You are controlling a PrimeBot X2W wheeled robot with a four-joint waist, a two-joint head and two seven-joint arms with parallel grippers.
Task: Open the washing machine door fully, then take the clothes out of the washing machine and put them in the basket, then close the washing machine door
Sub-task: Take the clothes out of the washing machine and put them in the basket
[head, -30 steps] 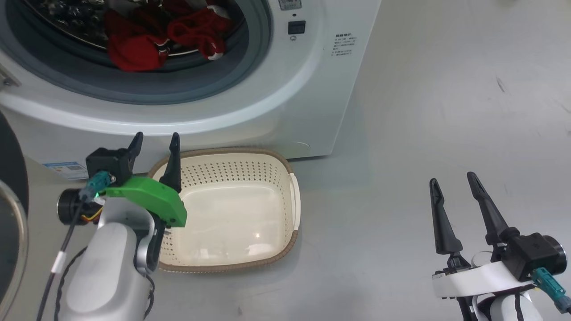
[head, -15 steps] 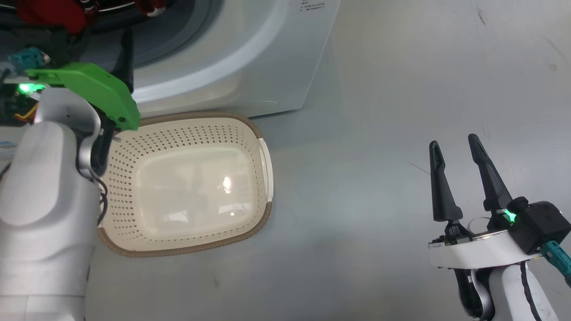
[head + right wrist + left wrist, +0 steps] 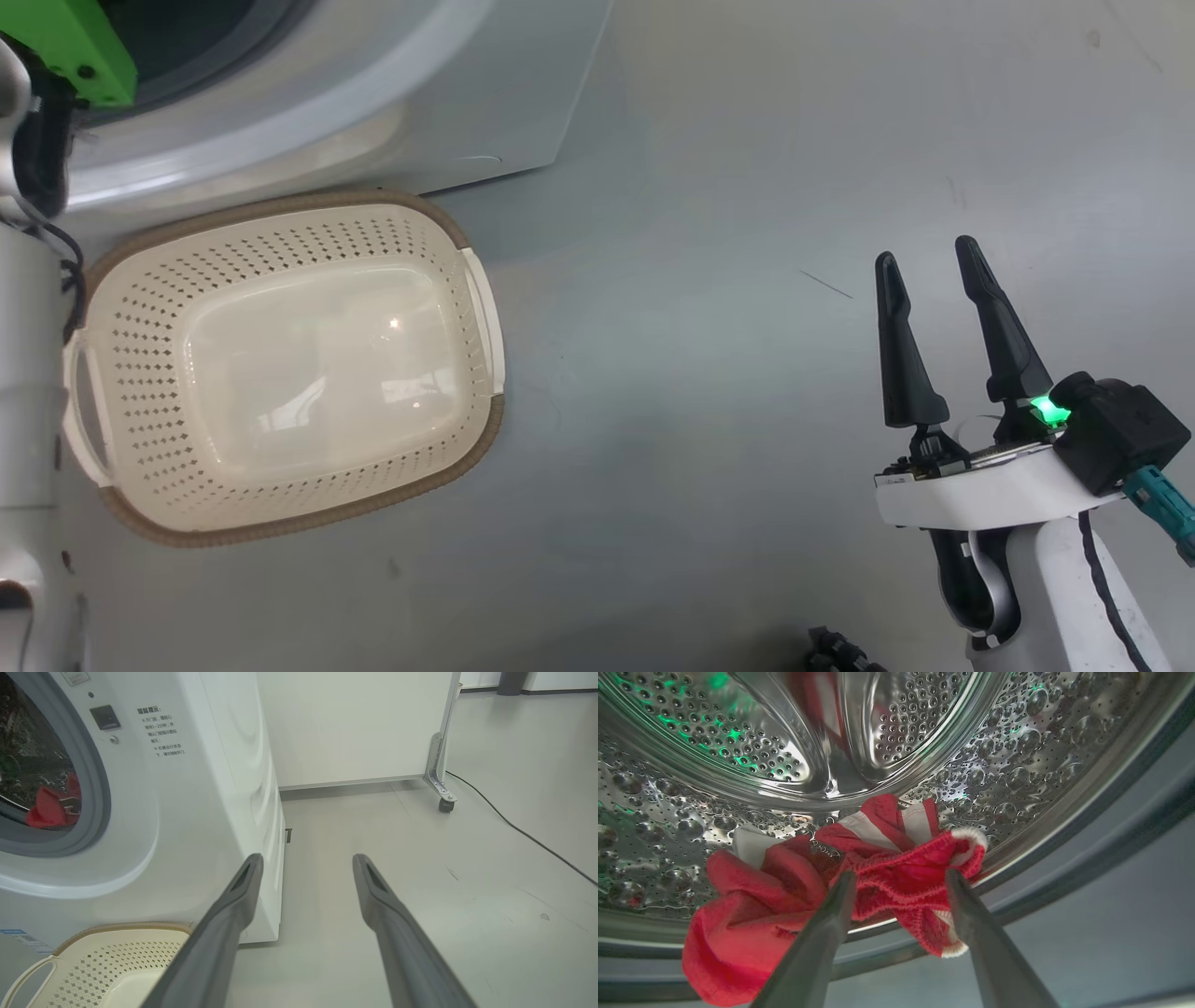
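**Item 1. Left gripper**. It was reaching into the steel drum with its jaws spread wide. One finger stood on each side of a knitted fold, and the jaws were not closed on it. This looked like the set-up for a pinch. Whether the tips touched the cloth could not be told.

**Item 2. Clothes**. These were red garments with white trim, heaped at the drum's low front lip. One end drooped over the lip toward the grey gasket, so the heap lay within easy reach of the mouth. None had been lifted.

**Item 3. Basket**. It was empty and stood on the floor, close against the foot of the washing machine. It sat below the opening, probably so that each carry would be short.

**Item 4. Right gripper**. Its jaws were parted and held nothing. It hung over bare floor, well apart from the basket, apparently parked clear of the working arm.

**Status.** The removal step was judged barely begun, and the next need was a firm closure on the fold.
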